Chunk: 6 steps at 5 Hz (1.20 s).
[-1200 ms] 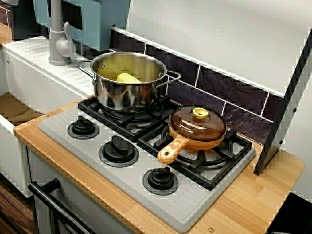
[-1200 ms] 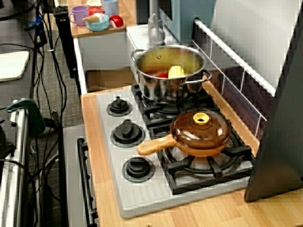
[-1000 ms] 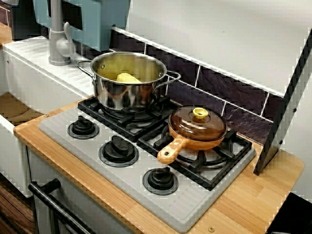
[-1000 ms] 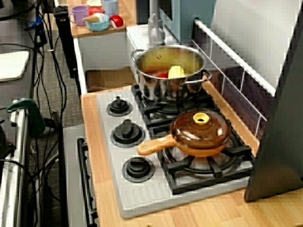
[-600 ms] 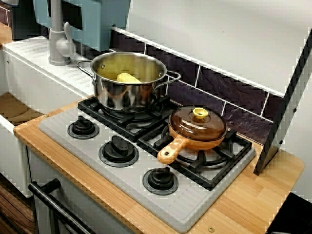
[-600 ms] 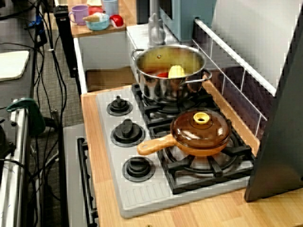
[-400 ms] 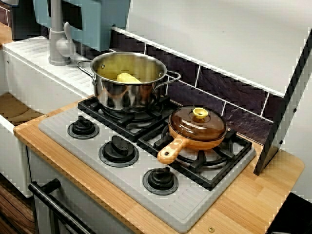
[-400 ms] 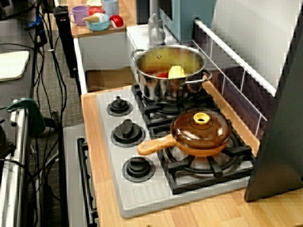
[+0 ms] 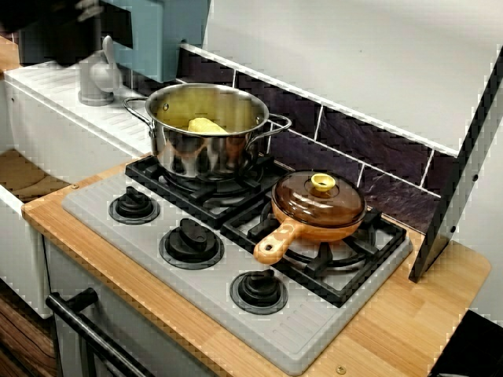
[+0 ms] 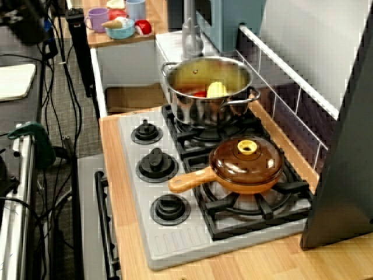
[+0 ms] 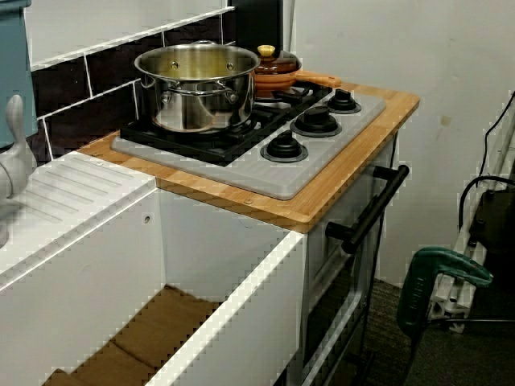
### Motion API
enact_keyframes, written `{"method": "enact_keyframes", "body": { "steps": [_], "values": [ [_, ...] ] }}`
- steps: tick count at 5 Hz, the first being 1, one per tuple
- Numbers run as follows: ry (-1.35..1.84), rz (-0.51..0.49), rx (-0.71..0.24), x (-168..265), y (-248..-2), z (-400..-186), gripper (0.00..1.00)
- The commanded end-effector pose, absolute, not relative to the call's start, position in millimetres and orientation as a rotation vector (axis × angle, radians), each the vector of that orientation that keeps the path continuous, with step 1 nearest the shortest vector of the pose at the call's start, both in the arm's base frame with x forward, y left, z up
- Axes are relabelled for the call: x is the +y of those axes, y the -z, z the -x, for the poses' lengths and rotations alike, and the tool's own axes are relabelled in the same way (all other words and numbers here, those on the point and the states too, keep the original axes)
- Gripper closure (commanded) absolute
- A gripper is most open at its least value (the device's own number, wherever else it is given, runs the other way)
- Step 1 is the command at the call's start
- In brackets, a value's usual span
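Faucet [image 9: 96, 78] stands at back of sink [image 11: 72, 265], beside stove [image 9: 196, 290]. Tool [image 9: 63, 23] only dark blur in top-left corner of front view, over faucet in that view; contact unclear, cannot tell whether wide or narrow. Steel pot [image 9: 206, 149] on burner nearest sink holds yellow piece [image 9: 206, 126] and red piece [image 10: 199, 93]. Brown lidded pan [image 9: 317, 206] on next burner, handle toward knobs. Stove sits on wooden counter [image 9: 409, 322].
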State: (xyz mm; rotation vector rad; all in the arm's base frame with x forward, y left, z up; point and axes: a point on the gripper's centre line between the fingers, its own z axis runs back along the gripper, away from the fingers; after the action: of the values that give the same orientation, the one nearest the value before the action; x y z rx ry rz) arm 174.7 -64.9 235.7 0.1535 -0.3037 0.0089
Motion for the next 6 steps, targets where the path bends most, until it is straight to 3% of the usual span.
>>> {"method": "enact_keyframes", "body": {
  "steps": [1, 3, 6],
  "values": [
    [-0.041, -0.056, -0.285, -106.5, -231.0, -226.2, 0.0],
    [0.142, 0.036, -0.305, -139.1, -212.4, -298.7, 0.0],
    [0.157, 0.076, -0.321, -147.8, -173.5, -355.2, 0.0]
  ]
}}
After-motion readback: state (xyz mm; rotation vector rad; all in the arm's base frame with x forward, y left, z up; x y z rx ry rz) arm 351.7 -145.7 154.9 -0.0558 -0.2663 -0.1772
